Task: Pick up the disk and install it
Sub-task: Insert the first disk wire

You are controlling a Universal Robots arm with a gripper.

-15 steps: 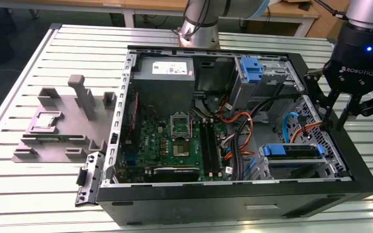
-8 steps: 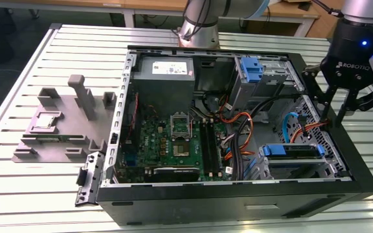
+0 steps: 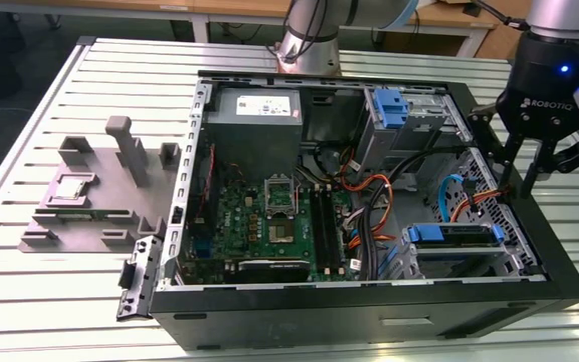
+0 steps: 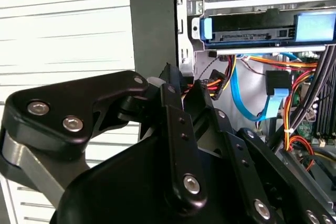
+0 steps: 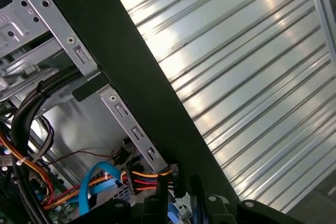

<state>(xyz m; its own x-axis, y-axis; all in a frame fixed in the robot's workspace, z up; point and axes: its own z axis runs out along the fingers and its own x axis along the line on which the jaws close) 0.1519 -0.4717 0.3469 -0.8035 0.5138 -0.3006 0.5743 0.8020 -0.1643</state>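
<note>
The gripper (image 3: 518, 181) hangs in the upper right of the exterior view, over the wall of the open computer case (image 3: 370, 317) on the exterior view's right. Its fingers are apart with nothing between them; in both wrist views only a narrow gap shows between the black fingers (image 4: 173, 124), with orange and yellow cables (image 5: 149, 174) beyond it. The disk (image 3: 452, 240) lies lower in that exterior picture and a little toward the exterior view's left of the gripper. It sits in its blue caddy in the drive cage at the lower right corner of the case. Its long axis runs roughly across the frame, along the case's near wall. In the second wrist view the disk (image 4: 257, 27) shows edge-on, past the fingertips and apart from them. From where I stand the gripper is near the disk but not touching it. A blue latch on the drive bay stands farther up the case, beside the grey power supply (image 3: 259, 109).
</note>
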